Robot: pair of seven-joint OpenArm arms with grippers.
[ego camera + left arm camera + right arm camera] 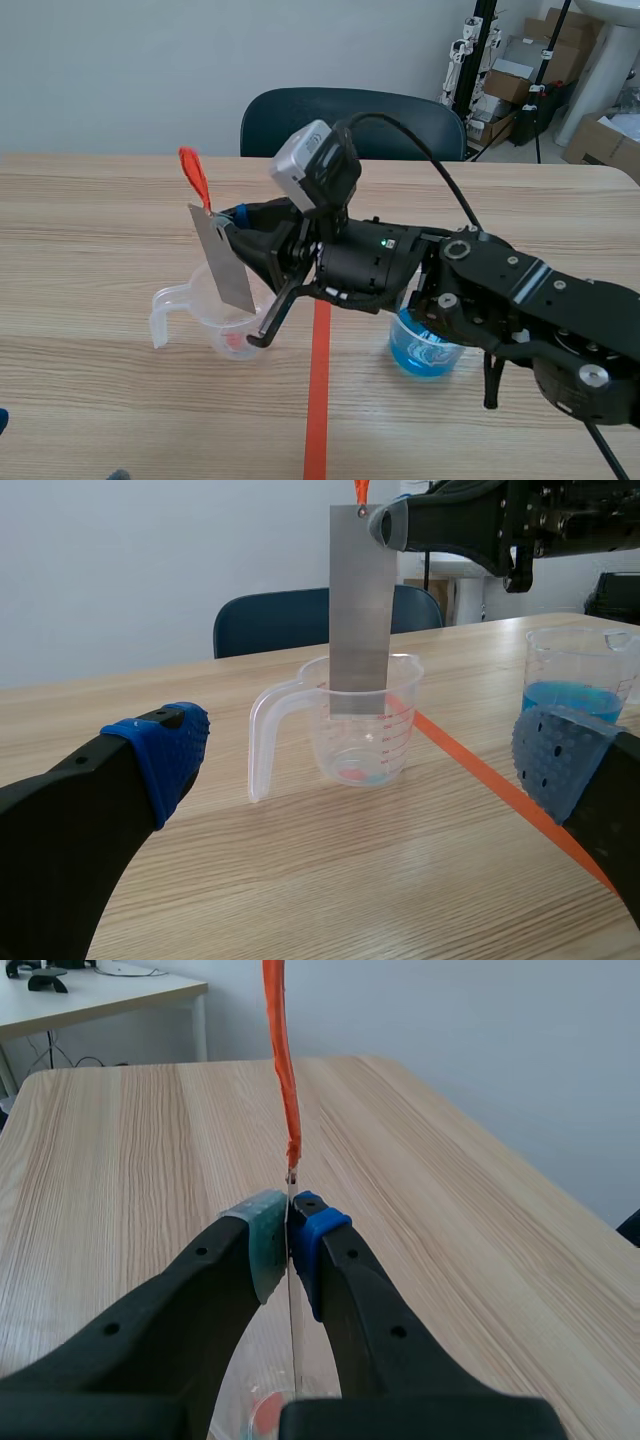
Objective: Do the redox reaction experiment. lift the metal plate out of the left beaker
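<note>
Left hand is sitting open just above the worktop, blue pads wide apart, gripping nothing. Ahead of it, right hand is clamping the metal plate near its top edge, under an orange-red ribbon. Plate is hanging upright, its lower end dipping below the rim of the left beaker, off the bottom. Reddish residue there, hard to make out. Right arm is hiding part of the blue-liquid beaker. Dark chair is standing behind.
</note>
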